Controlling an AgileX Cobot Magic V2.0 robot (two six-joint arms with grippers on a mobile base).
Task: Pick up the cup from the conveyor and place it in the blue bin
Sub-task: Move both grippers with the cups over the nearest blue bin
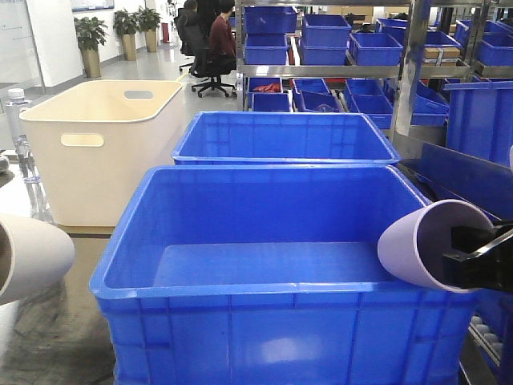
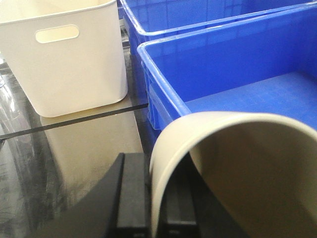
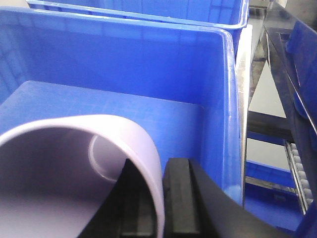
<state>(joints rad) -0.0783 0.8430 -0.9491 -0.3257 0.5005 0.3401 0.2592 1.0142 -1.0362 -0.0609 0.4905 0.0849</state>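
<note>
Lilac plastic cup [image 1: 423,241] clamped in right pincer [image 3: 161,198], cream plastic cup [image 2: 247,168] in left pincer [image 2: 154,201]; bright-blue plastic crate [image 1: 280,341] ahead. Placing step: advance, release.

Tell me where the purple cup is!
In the front view, the purple cup is on the right, held by the right fingers over the nearest blue bin's right edge.

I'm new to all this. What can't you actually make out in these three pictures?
- The conveyor: in none of the views.
- Front view: the left edge cuts off the beige cup and whatever holds it.
- Front view: the right gripper, clamped on the lavender cup, runs off the right edge.
- Wrist views: each cup hides part of the blue bin floor.
</note>
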